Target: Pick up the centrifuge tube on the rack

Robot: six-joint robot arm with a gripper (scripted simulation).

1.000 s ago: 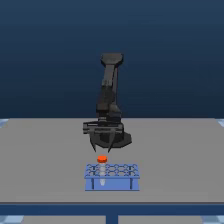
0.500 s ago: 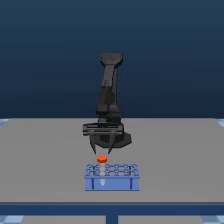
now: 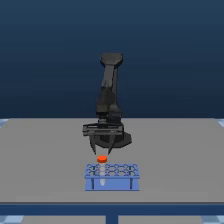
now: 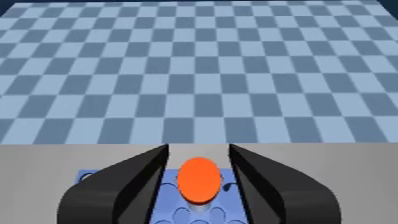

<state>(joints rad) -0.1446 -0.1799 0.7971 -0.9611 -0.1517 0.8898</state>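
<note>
Gripper [image 3: 102, 150] hangs just above the centrifuge tube [image 3: 102, 160], its dark fingers [image 4: 133, 175] spread apart on either side of the orange cap, gripping nothing. Tube stands upright in the blue rack [image 3: 112, 176], toward the exterior view's left end, on the grey table [image 3: 45, 160].

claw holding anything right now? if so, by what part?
Nothing held. The claw is open, its fingers on either side of the centrifuge tube cap without touching it; the tube stands in the rack.

Grey table [image 3: 45, 160], blue checkered floor [image 4: 199, 70]
</note>
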